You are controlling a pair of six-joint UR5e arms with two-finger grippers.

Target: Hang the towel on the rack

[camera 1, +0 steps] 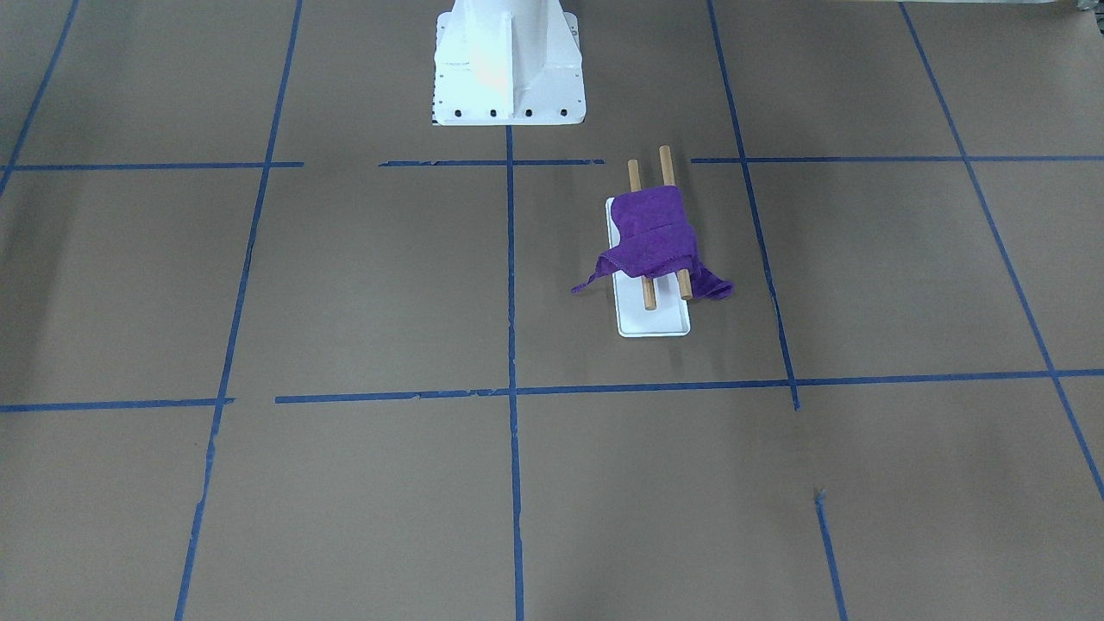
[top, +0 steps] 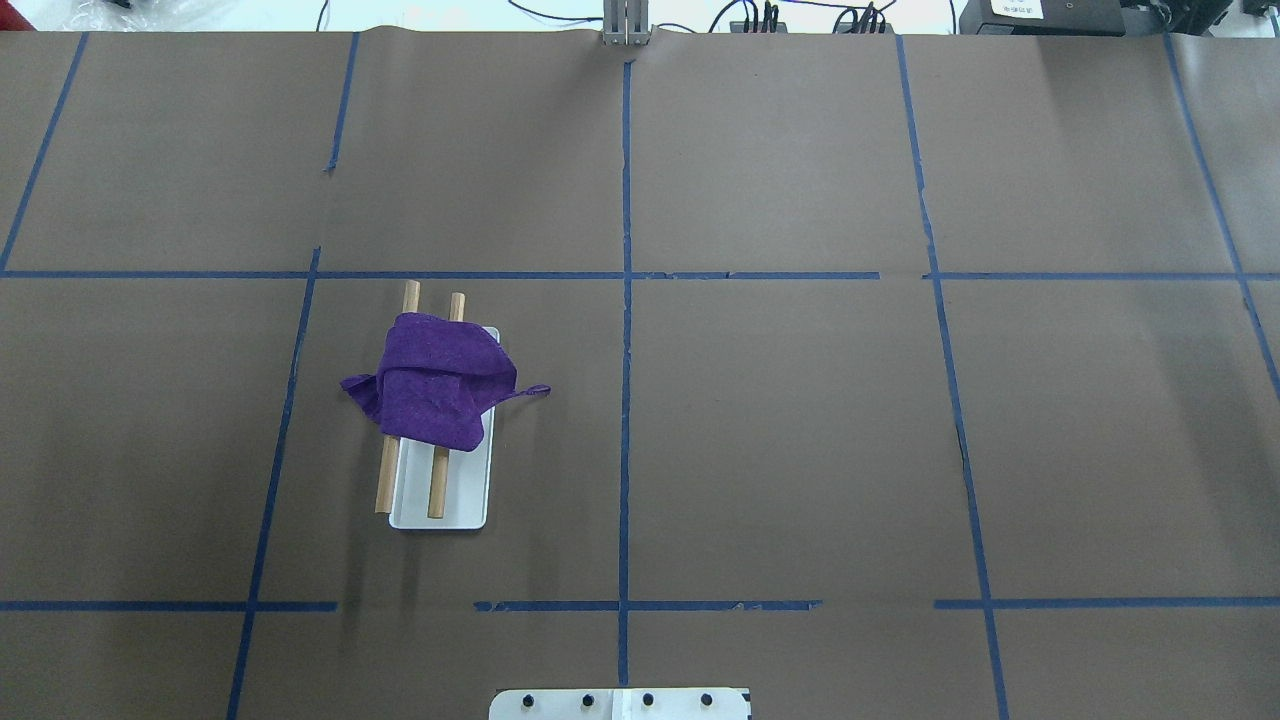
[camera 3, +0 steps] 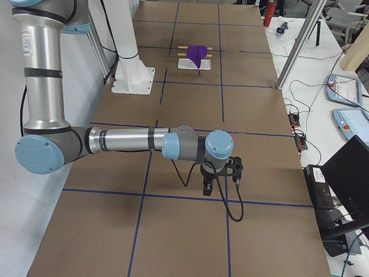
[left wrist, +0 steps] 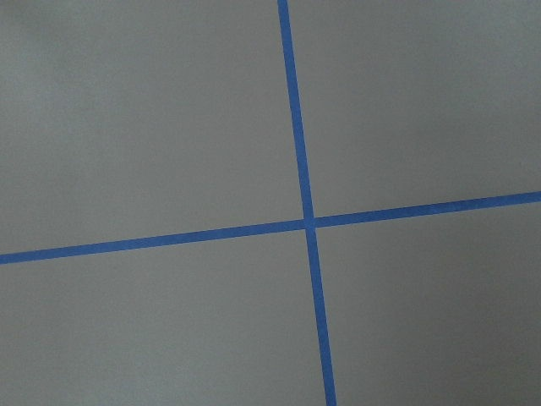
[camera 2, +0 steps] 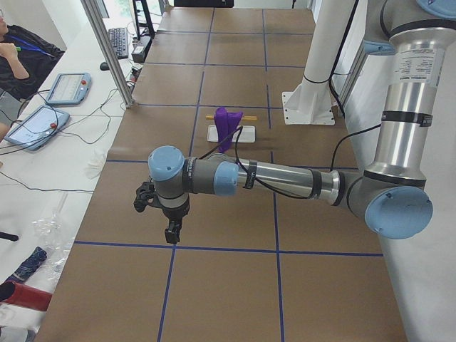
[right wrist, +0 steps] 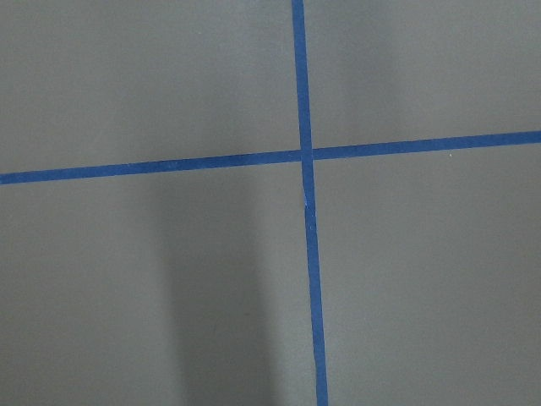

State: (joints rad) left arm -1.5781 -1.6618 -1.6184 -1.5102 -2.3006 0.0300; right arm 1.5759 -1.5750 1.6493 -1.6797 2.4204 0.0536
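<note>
A purple towel [camera 1: 651, 241] lies bunched across the two brown dowel rods of the rack [camera 1: 655, 323], with corners hanging off both sides. In the overhead view the towel [top: 435, 390] covers the far half of the rack [top: 462, 495]. Both also show small in the left view [camera 2: 226, 122] and the right view [camera 3: 198, 55]. My left gripper [camera 2: 172, 231] hangs over bare table far from the rack. My right gripper [camera 3: 207, 187] does the same at the other end. I cannot tell whether either is open or shut. Both wrist views show only tape lines.
The white bolted robot pedestal [camera 1: 507, 65] stands behind the rack. Blue tape lines [top: 626, 400] grid the brown table. A person [camera 2: 18, 50] and tablets [camera 2: 68, 87] are at a side table; more screens [camera 3: 346, 86] and cables lie beyond the table's long edge.
</note>
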